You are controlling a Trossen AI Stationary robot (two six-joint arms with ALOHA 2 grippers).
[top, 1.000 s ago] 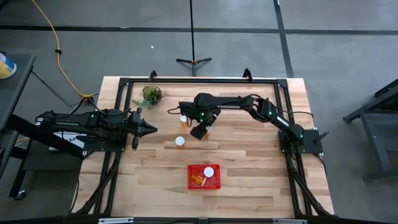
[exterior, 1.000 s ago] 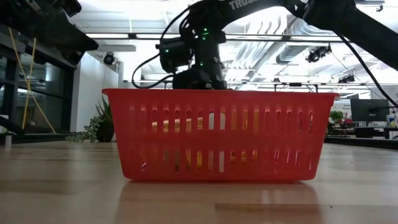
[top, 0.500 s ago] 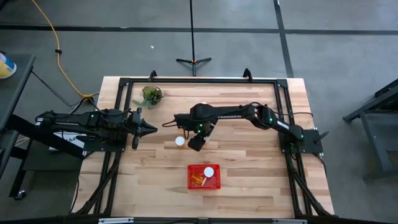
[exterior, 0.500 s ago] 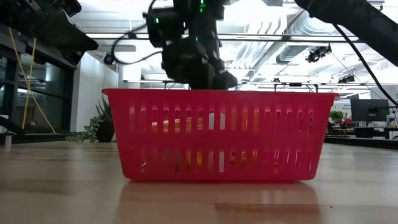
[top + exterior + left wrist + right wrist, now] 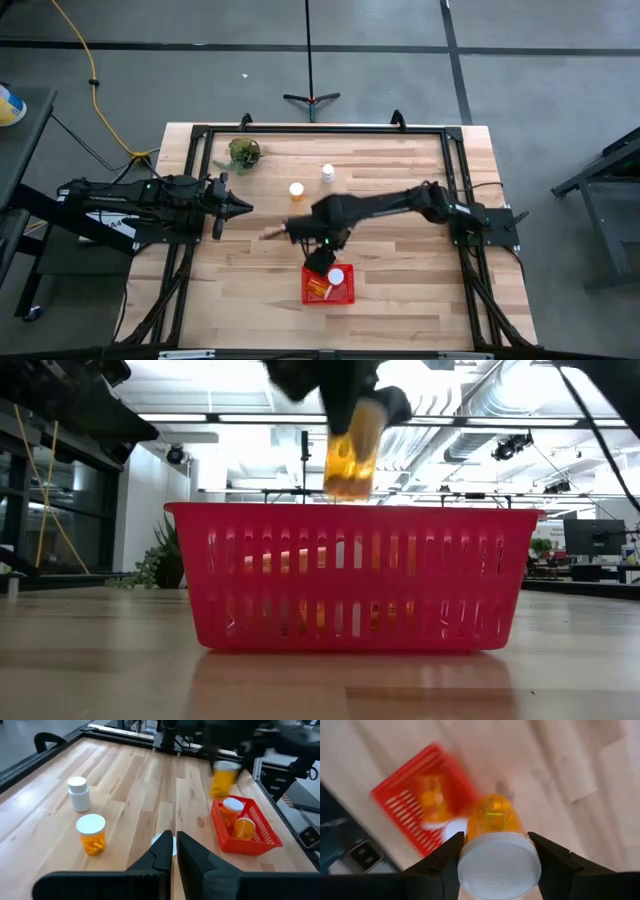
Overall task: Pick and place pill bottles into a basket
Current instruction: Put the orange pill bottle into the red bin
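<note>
The wooden desk spreads under me, ringed by a black frame. My right arm reaches across it from the right side toward the middle, while my left arm waits at the left edge, its left pincer pressed together with nothing in it, hanging over the boards.

Near the front middle of the desk sits the red basket, its slotted wall filling the low view. Inside it lie two orange pill bottles side by side, one showing its white cap upward.

My right pincer hangs at the basket's back left corner, above the rim. It is clamped on an orange pill bottle: my two dark fingers press the white cap from either side, and the orange body points down toward the desk. From the low view that bottle hangs clear above the basket's top edge, not touching it.

Farther back on the desk stand three more bottles, well apart from the basket: an orange bottle with a white cap and, just beside it toward the rear, a whitish bottle, and a white-capped one partly hidden behind my left pincer in the left wrist view. A small green plant sits near the back left corner.
</note>
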